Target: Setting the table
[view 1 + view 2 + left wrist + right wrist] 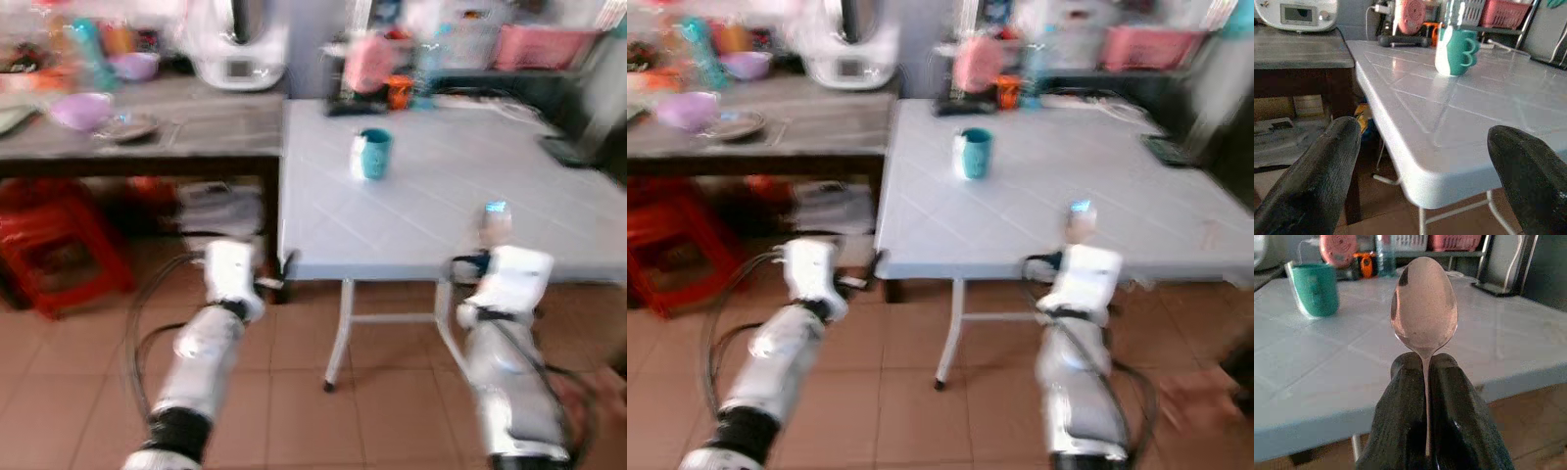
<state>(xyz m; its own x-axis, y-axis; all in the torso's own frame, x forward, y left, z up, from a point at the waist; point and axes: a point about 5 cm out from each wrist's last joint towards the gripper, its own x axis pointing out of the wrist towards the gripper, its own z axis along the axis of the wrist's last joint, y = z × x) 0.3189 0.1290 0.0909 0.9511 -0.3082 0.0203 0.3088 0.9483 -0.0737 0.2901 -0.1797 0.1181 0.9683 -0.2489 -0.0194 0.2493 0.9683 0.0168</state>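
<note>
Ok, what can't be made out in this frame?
- Spoon handle: hidden between the shut right gripper fingers, right wrist view.
- Inside of the mug: seen from the side and blurred, so its contents can't be told, eye views.
- Clutter behind the white table and on the wooden table: motion blur, eye views.
- Lower parts of the open left gripper fingers: cut off by the frame edges, left wrist view.

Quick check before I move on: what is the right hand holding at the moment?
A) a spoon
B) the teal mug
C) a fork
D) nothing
A: the right hand is shut on the handle of a metal spoon, bowl pointing up past the fingertips, while the teal mug stands apart on the white table.
</note>
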